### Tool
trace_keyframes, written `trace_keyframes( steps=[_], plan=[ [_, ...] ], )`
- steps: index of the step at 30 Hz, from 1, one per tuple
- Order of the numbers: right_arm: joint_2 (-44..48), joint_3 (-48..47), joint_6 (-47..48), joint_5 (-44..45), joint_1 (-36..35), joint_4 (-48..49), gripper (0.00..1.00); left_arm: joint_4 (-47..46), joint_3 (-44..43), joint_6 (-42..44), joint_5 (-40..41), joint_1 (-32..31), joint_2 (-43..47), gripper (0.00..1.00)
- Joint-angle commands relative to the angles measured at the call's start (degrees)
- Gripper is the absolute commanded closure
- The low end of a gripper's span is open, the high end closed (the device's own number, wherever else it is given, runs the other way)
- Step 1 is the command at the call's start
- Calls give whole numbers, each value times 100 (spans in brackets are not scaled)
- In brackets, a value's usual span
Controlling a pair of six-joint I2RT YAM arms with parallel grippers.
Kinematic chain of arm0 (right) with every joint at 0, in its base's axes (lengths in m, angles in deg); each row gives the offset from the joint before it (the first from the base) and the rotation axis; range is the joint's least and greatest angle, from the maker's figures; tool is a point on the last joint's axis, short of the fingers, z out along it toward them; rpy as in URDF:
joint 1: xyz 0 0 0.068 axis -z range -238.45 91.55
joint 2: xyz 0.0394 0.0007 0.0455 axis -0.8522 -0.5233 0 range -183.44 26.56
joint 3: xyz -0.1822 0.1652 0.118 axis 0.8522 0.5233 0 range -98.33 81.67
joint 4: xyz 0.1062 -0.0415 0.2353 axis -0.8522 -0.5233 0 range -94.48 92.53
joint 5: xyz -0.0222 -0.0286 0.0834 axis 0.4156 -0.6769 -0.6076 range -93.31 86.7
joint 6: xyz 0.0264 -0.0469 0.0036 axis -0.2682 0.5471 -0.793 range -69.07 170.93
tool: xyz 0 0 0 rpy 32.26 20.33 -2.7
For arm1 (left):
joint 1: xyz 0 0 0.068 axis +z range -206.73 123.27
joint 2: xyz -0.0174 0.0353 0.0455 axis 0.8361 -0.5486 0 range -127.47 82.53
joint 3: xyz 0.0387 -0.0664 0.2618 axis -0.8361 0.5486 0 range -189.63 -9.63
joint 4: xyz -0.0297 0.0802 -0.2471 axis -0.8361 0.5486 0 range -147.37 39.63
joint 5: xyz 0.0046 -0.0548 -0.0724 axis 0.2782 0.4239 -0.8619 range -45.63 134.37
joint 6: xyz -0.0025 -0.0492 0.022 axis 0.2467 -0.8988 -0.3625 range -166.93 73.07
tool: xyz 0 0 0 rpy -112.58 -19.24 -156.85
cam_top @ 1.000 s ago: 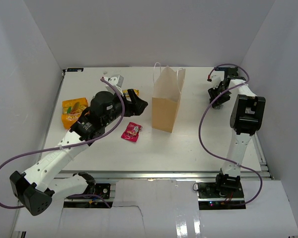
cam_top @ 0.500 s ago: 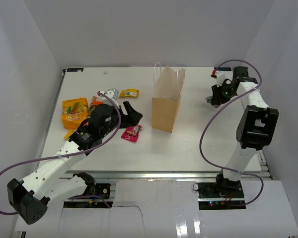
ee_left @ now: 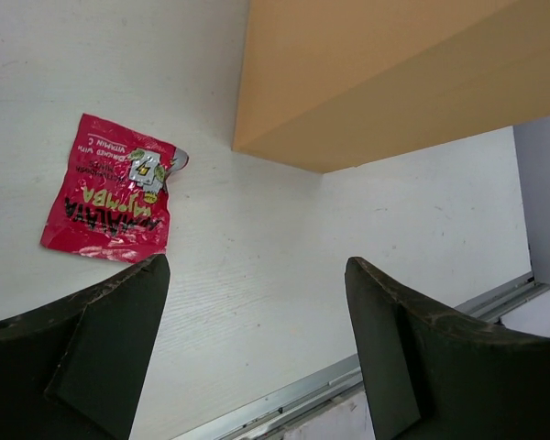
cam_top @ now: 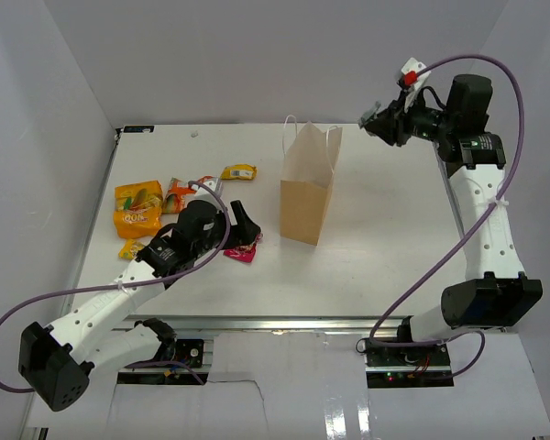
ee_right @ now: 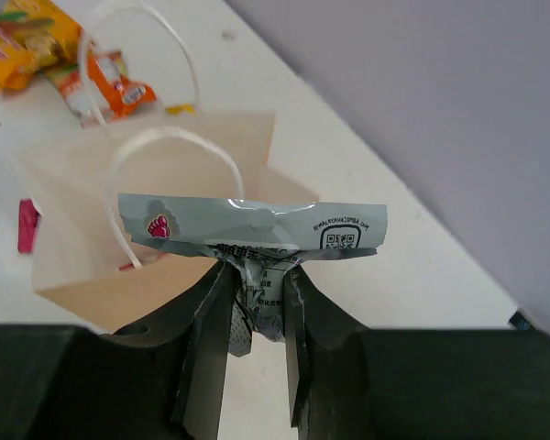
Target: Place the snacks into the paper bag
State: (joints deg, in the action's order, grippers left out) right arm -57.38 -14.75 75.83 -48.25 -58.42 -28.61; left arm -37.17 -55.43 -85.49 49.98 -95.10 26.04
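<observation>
One paper bag (cam_top: pixel 307 197), upright at the middle of the table (cam_top: pixel 394 247), mouth up. One silver-grey packet (ee_right: pixel 252 220) held aloft.

On the tabletop, all left of the bag in the overhead view:
- one red packet (cam_top: pixel 243 249) nearest the bag's base
- one small yellow packet (cam_top: pixel 239 171) farther up the frame
- one orange packet (cam_top: pixel 177 192)
- a yellow-and-orange heap (cam_top: pixel 136 208) at far left, one packet or two, not separable
- a small yellow piece (cam_top: pixel 131 249) beside the left arm

Left arm stretched from the lower left corner toward the bag. Left gripper (cam_top: pixel 245 223) well above the table. In the wrist view, fingers (ee_left: pixel 101 348) spread wide with nothing between them, red packet lying flat at upper left, bag's base corner at top.

Right arm reared tall along the right side, bent leftward at the top. Right gripper (cam_top: pixel 382 121) at upper right, aimed left toward the bag, pinched tight on the silver-grey packet's lower part. In the wrist view, sealed strip lying crosswise above the fingertips, bag's open mouth behind it.

Bare white tabletop between the bag and the right edge. White walls (cam_top: pixel 55 110) at left, back and right, with the right arm's upper link near the right one. Metal rail (ee_left: pixel 284 403) along the near edge, just below the left fingers in the wrist view.
</observation>
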Motion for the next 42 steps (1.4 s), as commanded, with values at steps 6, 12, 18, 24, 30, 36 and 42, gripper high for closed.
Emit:
trace_keyframes(
  steps=[6,12,18,24,30,36,42],
  plan=[
    [-174,-1106,-830,494,-1627,1065,85,220,273,-98,99,-13,-20,12],
    [-579,-1274,-601,1242,-2235,1206,84,291,379,-204,125,-13,112,12],
    [-738,-967,-197,1620,-2481,1136,78,589,423,-336,301,-4,138,12],
    [-632,-597,-48,1902,-2517,1136,66,774,388,-432,432,-13,7,12],
    [-430,-378,-30,2025,-2526,1162,42,862,335,-476,555,-4,-169,12],
    [-281,-421,-91,2008,-2517,1180,36,906,195,-380,670,-13,-520,12],
    [-18,-545,-214,1981,-2491,1110,30,854,-86,216,696,-4,-1214,11]
  ],
)
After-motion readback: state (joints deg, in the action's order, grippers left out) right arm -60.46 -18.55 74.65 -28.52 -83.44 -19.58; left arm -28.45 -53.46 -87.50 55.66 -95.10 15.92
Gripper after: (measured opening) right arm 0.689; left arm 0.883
